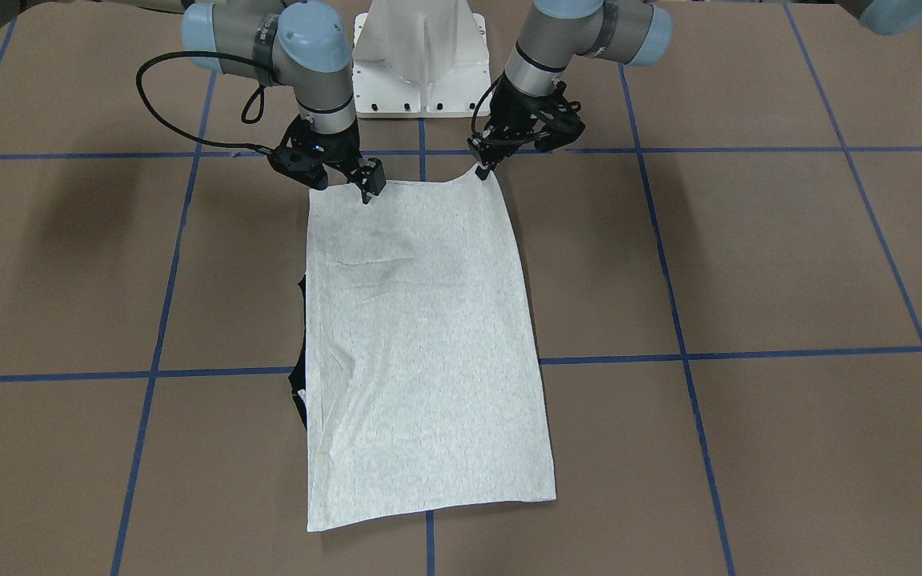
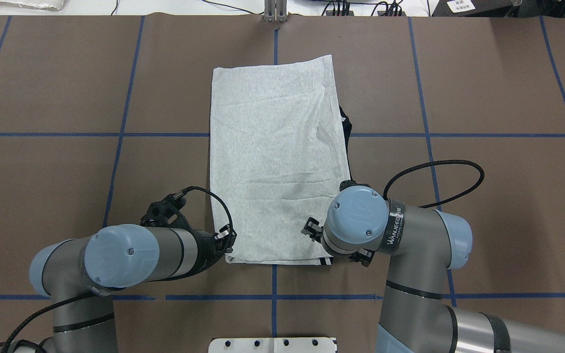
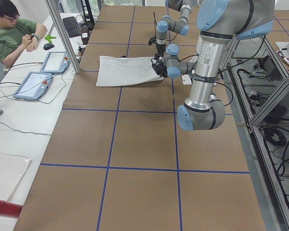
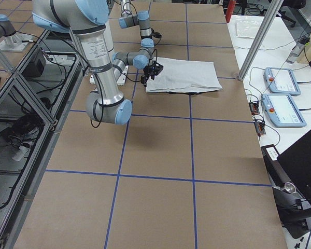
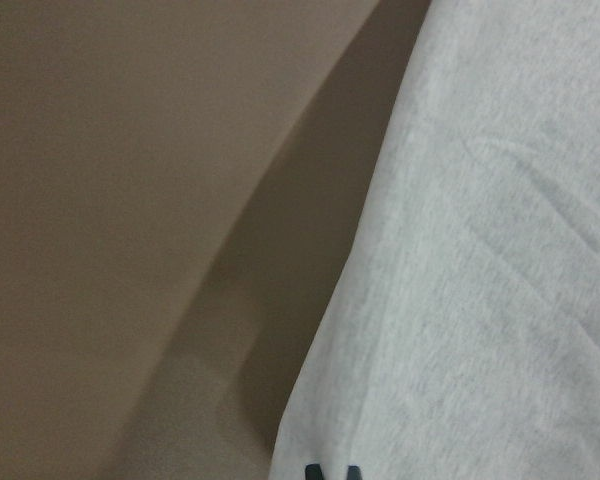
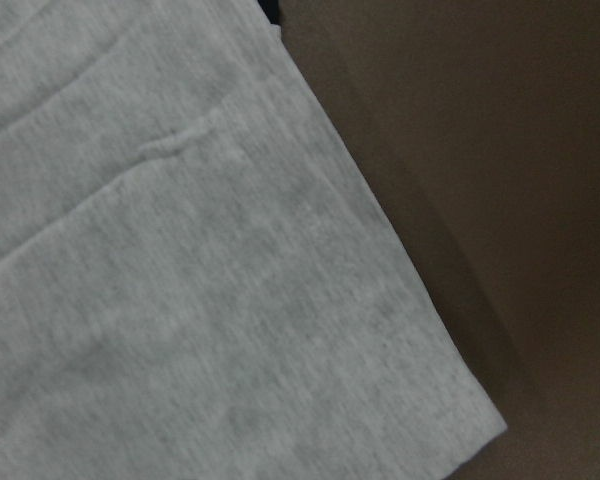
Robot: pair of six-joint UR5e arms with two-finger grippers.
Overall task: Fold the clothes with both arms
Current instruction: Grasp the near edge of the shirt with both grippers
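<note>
Seen from overhead, the T-shirt [image 2: 277, 162] lies on the table [image 2: 66, 196], long axis 12 to 6, its 7 o'clock corner pinched by the left gripper [image 1: 482, 170], the right gripper [image 1: 345, 182] spread wide at 5 o'clock

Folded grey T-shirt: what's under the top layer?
Black trim pokes out along the light heather-grey folded T-shirt's edge on the robot's right. Everything else beneath is covered.
</note>
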